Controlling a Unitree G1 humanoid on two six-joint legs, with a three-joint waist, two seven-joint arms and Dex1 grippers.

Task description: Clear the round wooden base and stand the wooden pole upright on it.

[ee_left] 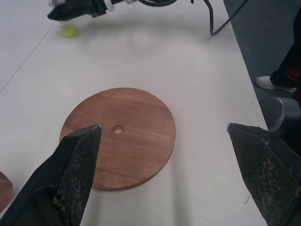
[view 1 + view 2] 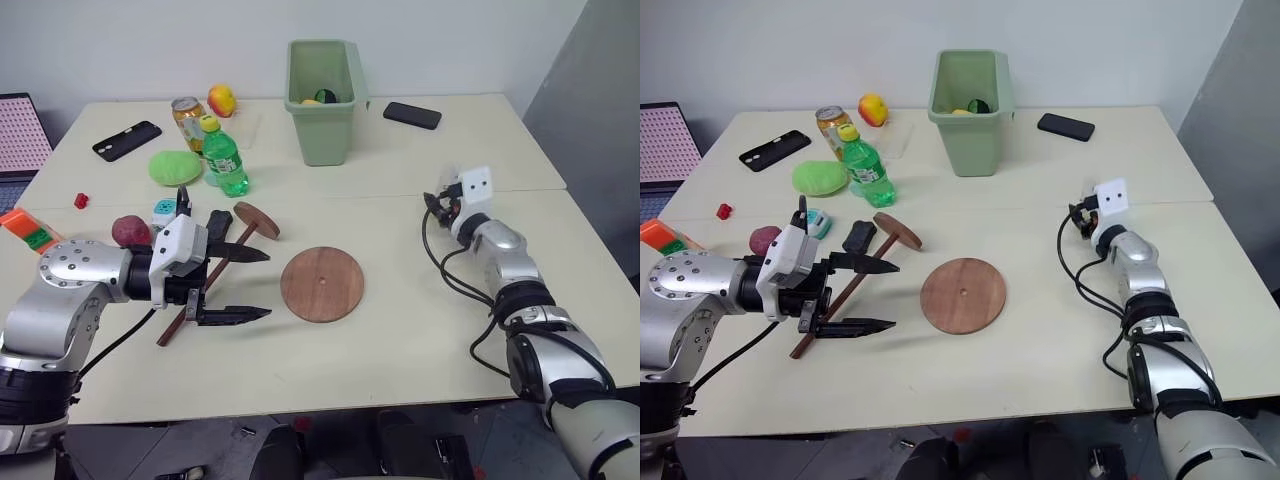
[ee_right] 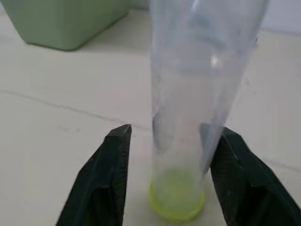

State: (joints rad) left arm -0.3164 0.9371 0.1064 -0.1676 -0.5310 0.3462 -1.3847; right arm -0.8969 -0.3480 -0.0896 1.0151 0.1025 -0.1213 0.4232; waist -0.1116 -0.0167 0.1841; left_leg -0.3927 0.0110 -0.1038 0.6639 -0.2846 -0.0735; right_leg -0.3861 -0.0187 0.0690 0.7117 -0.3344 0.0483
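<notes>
I count one round wooden base at centre frame, one wooden pole to its left, two black phones along the top, one green bin, one green bottle, one can, and one clear tube.

A green bin stands far centre, a black phone to its right. Far left sit a green bottle, soda can, another phone and a lime-green lump.
</notes>
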